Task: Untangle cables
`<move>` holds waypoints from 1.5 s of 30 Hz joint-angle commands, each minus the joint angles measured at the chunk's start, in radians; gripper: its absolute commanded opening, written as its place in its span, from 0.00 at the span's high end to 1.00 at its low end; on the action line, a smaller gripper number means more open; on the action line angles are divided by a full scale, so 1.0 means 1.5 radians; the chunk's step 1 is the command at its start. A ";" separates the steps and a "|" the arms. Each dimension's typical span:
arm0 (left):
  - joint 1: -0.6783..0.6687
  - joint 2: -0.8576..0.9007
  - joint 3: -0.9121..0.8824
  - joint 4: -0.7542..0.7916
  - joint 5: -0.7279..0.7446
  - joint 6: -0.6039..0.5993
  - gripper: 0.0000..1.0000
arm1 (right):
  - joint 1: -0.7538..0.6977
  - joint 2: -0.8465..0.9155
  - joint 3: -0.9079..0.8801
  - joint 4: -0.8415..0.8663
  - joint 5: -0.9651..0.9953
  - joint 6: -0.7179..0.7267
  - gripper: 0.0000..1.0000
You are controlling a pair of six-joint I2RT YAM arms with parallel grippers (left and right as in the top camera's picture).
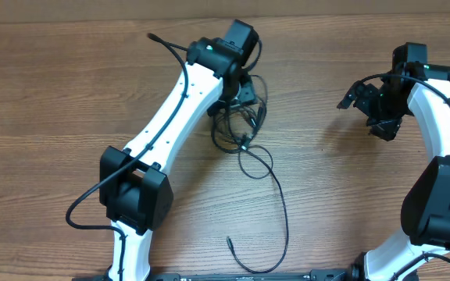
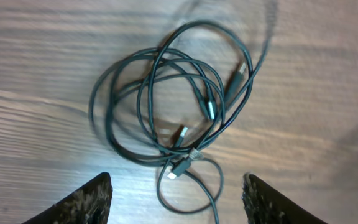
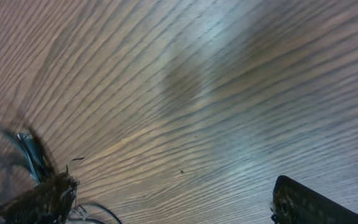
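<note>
The cables (image 1: 241,129) are thin black cords lying in a tangled bundle of loops on the wooden table, with one long strand (image 1: 283,211) trailing toward the front edge. In the left wrist view the bundle (image 2: 166,106) shows several small plug ends among overlapping loops. My left gripper (image 1: 244,94) hovers over the bundle, open, its fingertips (image 2: 176,199) wide apart on either side of a small loop. My right gripper (image 1: 369,105) is open and empty at the right, well away from the cables; in its wrist view the jaws (image 3: 173,199) frame mostly bare wood, with a few cable strands by the left jaw.
The wooden table (image 1: 342,195) stretches around the bundle. The trailing strand ends in a plug (image 1: 230,242) near the front edge. A thicker black arm wire (image 1: 166,43) runs along the left arm.
</note>
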 commanded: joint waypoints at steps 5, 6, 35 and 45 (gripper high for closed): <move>0.019 0.000 -0.003 0.023 -0.121 0.031 0.47 | 0.034 -0.009 0.005 0.016 -0.016 -0.012 0.00; 0.019 0.008 -0.003 0.035 -0.125 0.053 0.46 | 0.039 -0.009 0.005 0.017 -0.016 -0.012 0.00; 0.033 0.241 0.019 0.250 -0.157 0.377 0.96 | 0.050 -0.009 0.005 0.024 -0.016 -0.012 0.00; 0.033 0.126 0.107 0.152 -0.156 0.364 0.96 | 0.050 -0.009 0.005 0.034 -0.017 -0.012 0.00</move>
